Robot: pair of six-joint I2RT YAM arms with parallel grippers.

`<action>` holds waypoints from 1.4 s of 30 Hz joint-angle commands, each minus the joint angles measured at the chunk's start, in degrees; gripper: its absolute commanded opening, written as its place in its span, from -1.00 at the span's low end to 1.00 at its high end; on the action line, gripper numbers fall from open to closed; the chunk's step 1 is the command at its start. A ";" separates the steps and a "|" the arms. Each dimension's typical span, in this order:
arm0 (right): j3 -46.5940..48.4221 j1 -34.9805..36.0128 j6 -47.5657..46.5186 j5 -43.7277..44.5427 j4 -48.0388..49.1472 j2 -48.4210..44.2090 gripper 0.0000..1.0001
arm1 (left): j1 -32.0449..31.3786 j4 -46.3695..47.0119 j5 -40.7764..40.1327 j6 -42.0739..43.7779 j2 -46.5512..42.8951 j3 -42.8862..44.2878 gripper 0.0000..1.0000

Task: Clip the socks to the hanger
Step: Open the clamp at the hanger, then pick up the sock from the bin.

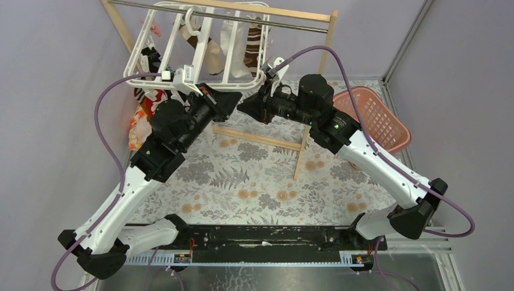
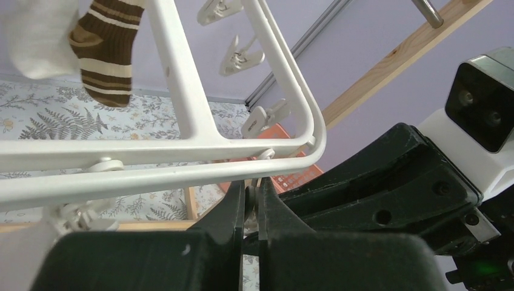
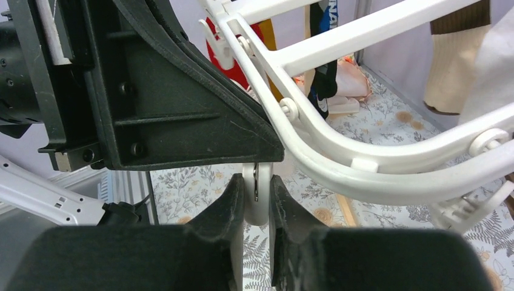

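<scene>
The white hanger (image 1: 236,86) hangs from the metal rail, with socks clipped under it. A brown-white striped sock (image 2: 106,54) and a white sock (image 2: 33,36) hang from the hanger (image 2: 182,79). The right wrist view shows red (image 3: 239,66) and black-blue (image 3: 321,79) socks under the hanger (image 3: 363,30). My right gripper (image 3: 256,180) is shut on a small white clip (image 3: 260,209) below the front bar. My left gripper (image 2: 251,191) is shut to a narrow slit just under that bar, tip to tip with the right gripper (image 1: 245,106). What lies in the slit is unclear.
The wooden rack (image 1: 260,138) with its metal rail (image 1: 285,24) holds the hanger. A pink basket (image 1: 379,115) stands at the right. An orange-white cloth bundle (image 1: 142,118) lies at the left. The floral cloth (image 1: 254,182) covers the table.
</scene>
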 commanded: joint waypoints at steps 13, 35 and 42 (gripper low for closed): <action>-3.03 0.79 -1.25 14.46 2.40 -8.73 0.49 | -0.22 4.69 -0.78 -0.59 -2.00 -2.12 -1.00; -11.63 -2.98 4.36 76.14 -21.93 -37.43 0.53 | -0.18 7.14 3.50 1.80 -2.63 -3.48 -1.00; -8.63 -2.91 6.08 84.59 -24.02 -35.87 0.48 | -0.18 6.67 4.13 2.37 -2.97 -3.09 -1.00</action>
